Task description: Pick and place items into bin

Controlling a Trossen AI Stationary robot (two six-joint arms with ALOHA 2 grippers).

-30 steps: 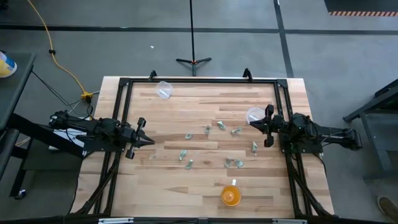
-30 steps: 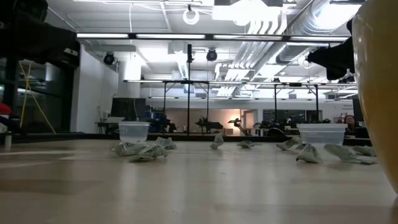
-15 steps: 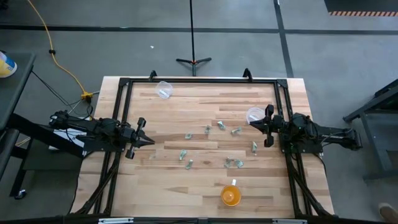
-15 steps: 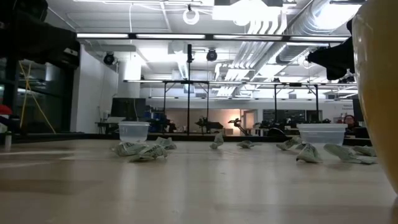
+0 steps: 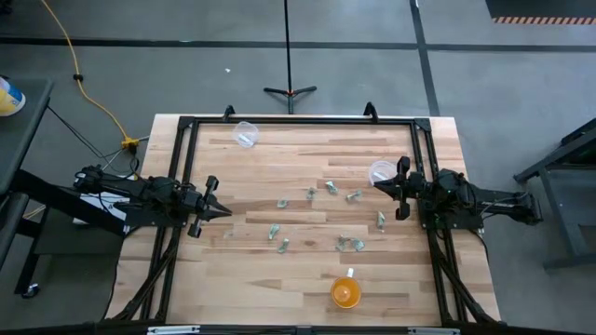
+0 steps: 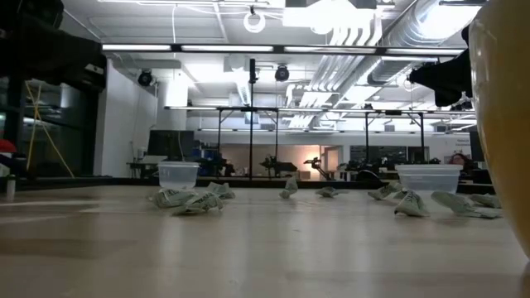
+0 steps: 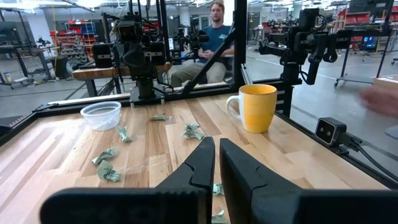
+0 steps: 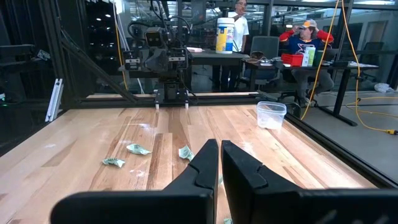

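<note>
Pale green-grey items [image 5: 317,219] lie mid-bench between both arms, nearer the right gripper [image 5: 402,189], fingers narrow like the left gripper's [image 5: 216,210].

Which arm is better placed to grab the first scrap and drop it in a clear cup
Right, probably. The right gripper sits beside a clear cup, with a scrap close by; the left gripper is farther from either cup.

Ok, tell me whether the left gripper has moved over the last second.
No. In the high view the left gripper sits at the same spot beside the black frame rail at the table's left edge, fingers slightly open.
</note>
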